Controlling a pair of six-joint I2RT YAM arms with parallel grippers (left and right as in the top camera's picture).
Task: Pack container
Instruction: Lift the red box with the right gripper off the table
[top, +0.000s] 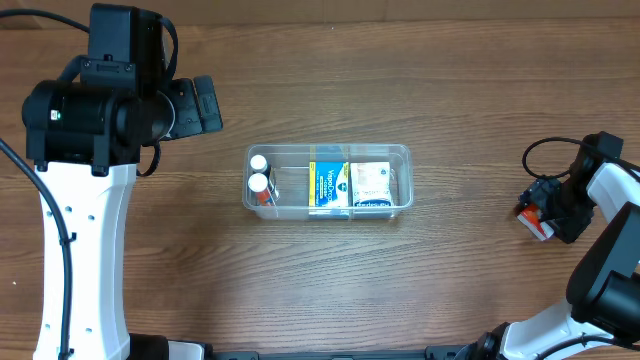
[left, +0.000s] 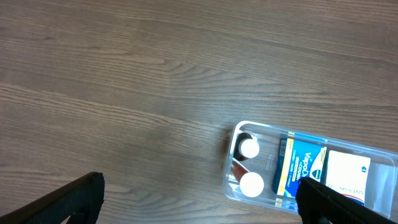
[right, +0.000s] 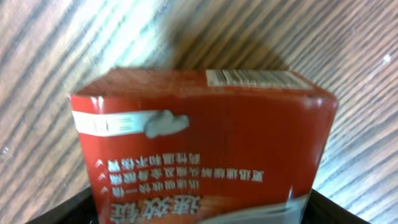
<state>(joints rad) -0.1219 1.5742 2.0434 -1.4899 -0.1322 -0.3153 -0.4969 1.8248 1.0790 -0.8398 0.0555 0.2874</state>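
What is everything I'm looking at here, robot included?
table: one, brown wood grain, under everything
container: one, clear plastic, middle of the table
bottles: two, white caps, left end of the container
blue box: one, blue with a yellow edge, middle of the container
white box: one, white, beside the blue box toward the container's right end
red box: one, red, far right of the table, outside the container
left gripper: one, black, open, empty, above the table left of the container
right gripper: one, black, closed on the red box

In the container (top: 292, 190), two bottles (top: 259, 184) stand at its left end, two boxes (top: 328, 187) right of them — a third box (top: 533, 220) is well apart, rightward.
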